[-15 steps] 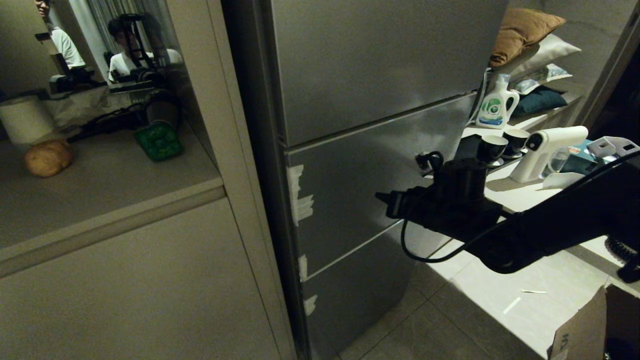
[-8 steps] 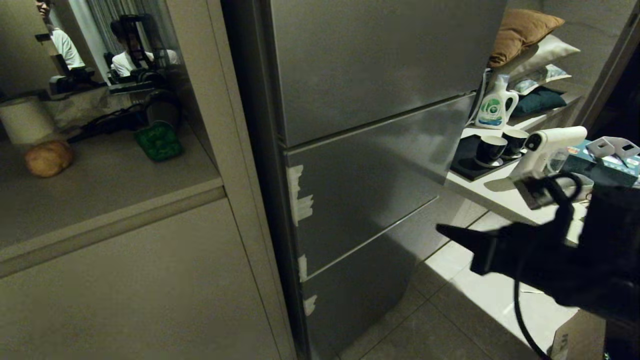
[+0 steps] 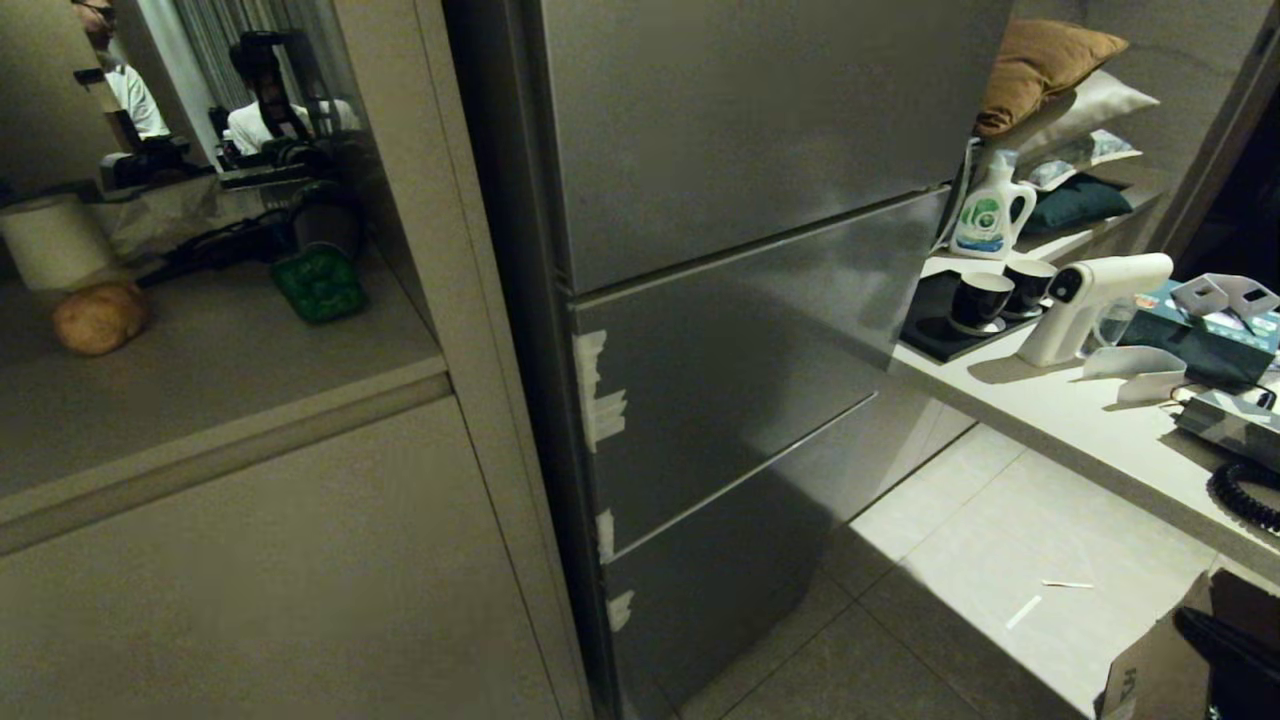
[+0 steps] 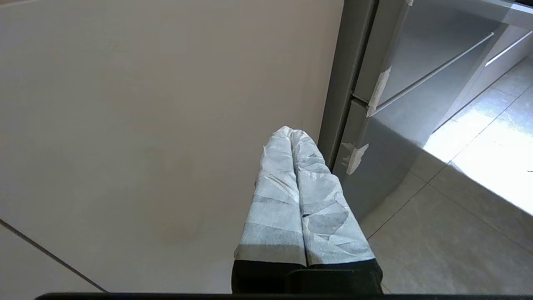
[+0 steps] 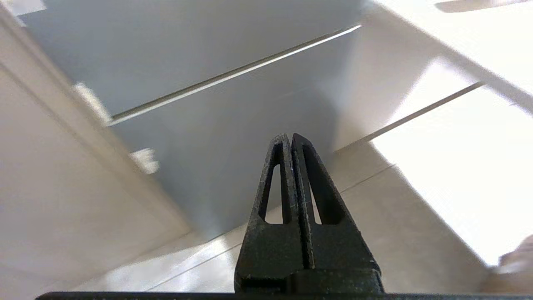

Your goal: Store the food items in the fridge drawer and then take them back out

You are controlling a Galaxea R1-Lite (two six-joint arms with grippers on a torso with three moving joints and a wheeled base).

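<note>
My right claw (image 5: 291, 139) has its two black fingers pressed together on nothing, aimed at the lower grey fridge panels (image 5: 216, 137) and the tiled floor; a second ago this arm reached across the fridge front at about 3 o'clock of my head view, half a second ago it had sunk toward 4 o'clock, and now only its dark fingertips show at that view's bottom right corner. My left claw (image 4: 291, 135), its fingers wrapped in pale tape and also pressed together empty, hangs beside the beige cabinet face (image 4: 145, 125) near the fridge's edge. The fridge (image 3: 740, 300) stands closed, all grey panels flush, strips of white tape on its left edge, so the drawer is not to be seen. The tan potato-like lump (image 3: 98, 317) lies on the bench (image 3: 220, 390) at 10 o'clock, near a green object (image 3: 318, 283) and a white cylinder (image 3: 52, 240), where it lay before. At 2 o'clock a second bench (image 3: 1060, 415) carries a detergent bottle (image 3: 990, 215), two dark cups (image 3: 1000, 290) and a white spray gun (image 3: 1095, 300), with cushions (image 3: 1050, 60) stacked behind. A cardboard box (image 3: 1160, 660) sits on the floor at 5 o'clock.
</note>
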